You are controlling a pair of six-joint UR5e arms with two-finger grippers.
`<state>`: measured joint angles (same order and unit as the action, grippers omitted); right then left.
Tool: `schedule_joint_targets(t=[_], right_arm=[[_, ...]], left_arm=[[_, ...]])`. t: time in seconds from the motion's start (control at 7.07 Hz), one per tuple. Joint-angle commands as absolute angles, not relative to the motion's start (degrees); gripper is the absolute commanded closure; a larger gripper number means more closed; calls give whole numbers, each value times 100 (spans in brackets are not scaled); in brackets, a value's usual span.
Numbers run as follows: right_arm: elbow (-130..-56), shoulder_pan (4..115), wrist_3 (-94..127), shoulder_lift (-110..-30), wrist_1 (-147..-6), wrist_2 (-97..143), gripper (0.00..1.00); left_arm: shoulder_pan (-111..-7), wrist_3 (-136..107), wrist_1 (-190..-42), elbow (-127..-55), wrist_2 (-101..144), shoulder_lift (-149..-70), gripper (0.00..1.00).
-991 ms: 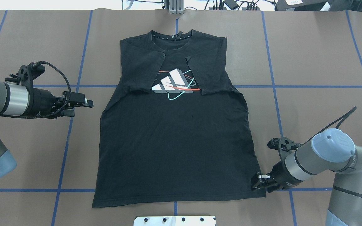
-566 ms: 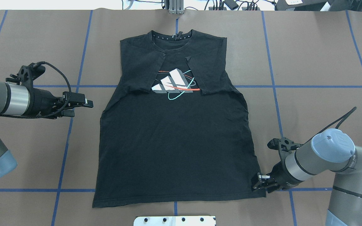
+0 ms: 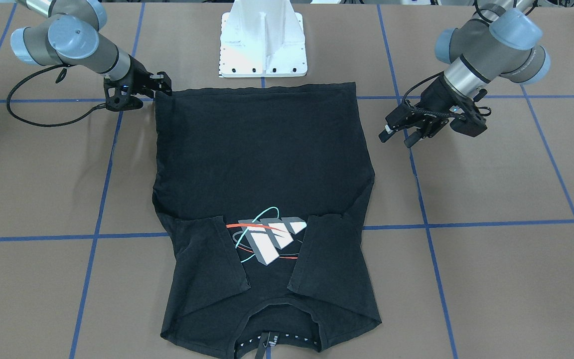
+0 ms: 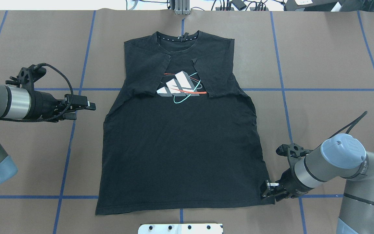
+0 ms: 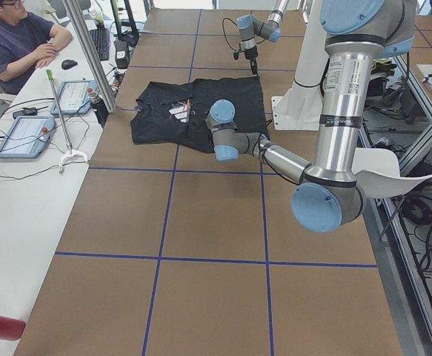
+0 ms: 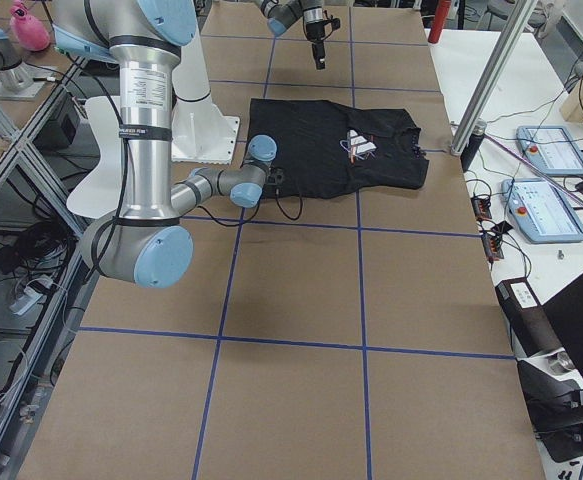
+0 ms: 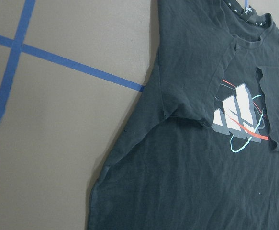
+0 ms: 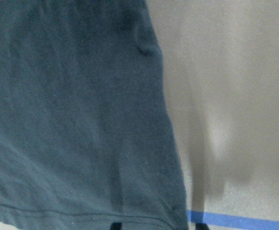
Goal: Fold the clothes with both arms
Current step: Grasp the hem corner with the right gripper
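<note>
You have a black T-shirt (image 4: 180,146) lying flat and logo (image 4: 180,86) side up in the middle of the brown table (image 4: 320,65), with its collar (image 4: 177,38) away from the robot and both short sleeves (image 4: 144,74) folded inward over the chest. Your right gripper (image 4: 265,190) sits low at the near right hem corner, fingers apart with the cloth's edge between them, not clamped. Your left gripper (image 3: 395,139) hovers just off the shirt's left side, fingers spread and holding nothing.
</note>
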<state>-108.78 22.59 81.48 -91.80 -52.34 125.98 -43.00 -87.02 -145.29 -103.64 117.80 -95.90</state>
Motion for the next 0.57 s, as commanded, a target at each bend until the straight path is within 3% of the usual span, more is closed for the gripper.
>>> schedule_joint_targets(t=[0.0, 0.14, 0.42], right_arm=[[-10872, 2267, 8147, -9185, -5238, 12604, 59], [-10872, 2268, 8147, -9193, -5238, 12612, 69], [-10890, 2259, 8147, -9264, -5238, 12604, 78]], left_arm=[[-4298, -8710, -14528, -10354, 11777, -9598, 0], [-4298, -8710, -14528, -10354, 11777, -9598, 0], [-4298, -8701, -14528, -10336, 11777, -9606, 0]])
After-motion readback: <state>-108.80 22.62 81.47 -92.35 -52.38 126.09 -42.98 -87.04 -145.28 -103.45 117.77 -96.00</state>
